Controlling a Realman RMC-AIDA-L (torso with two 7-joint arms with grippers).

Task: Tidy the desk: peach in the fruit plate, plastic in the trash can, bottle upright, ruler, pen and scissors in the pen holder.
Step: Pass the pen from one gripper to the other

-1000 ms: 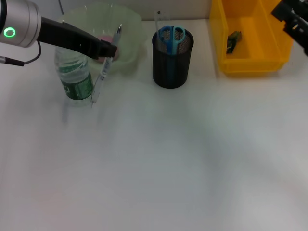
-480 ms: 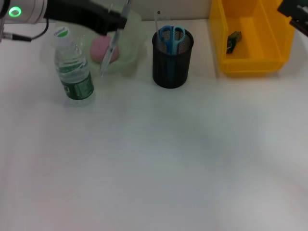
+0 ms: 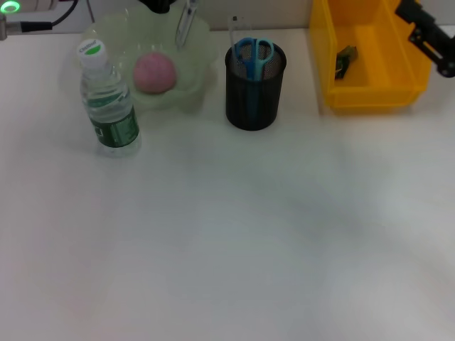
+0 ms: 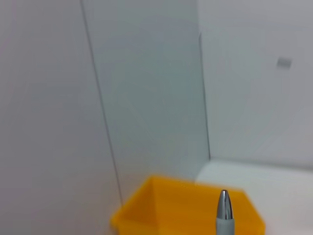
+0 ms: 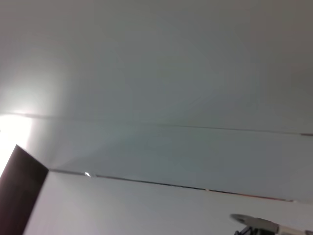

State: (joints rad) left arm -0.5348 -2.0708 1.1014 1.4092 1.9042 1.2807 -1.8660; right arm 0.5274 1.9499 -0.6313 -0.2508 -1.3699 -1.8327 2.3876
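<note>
**Pen held high over the plate**

The white tabletop point(image 3: 234, 234) fills the head view, with a pale wall behind its far edge. On it, largest first: the yellow bin point(image 3: 370, 60) at far right, with a small dark scrap point(image 3: 345, 61) lying inside; the translucent green plate point(image 3: 153, 60) at far left, with the pink peach point(image 3: 154, 72) in it; the black mesh holder point(image 3: 254, 85) between them, with blue-handled scissors point(image 3: 253, 53) and a clear ruler point(image 3: 233, 32) standing in it; and the bottle point(image 3: 106, 103) upright just beside the plate.

The left gripper point(image 3: 160, 6) is at the top edge, mostly cut off, over the plate's far rim. The pen point(image 3: 186, 21) hangs from it, so it is closed on it.

The right gripper point(image 3: 426, 39) hovers past the bin's right wall; its opening cannot be told.

The left wrist view shows only wall panels, the bin and the pen's silver tip. The right wrist view shows mostly wall.
</note>
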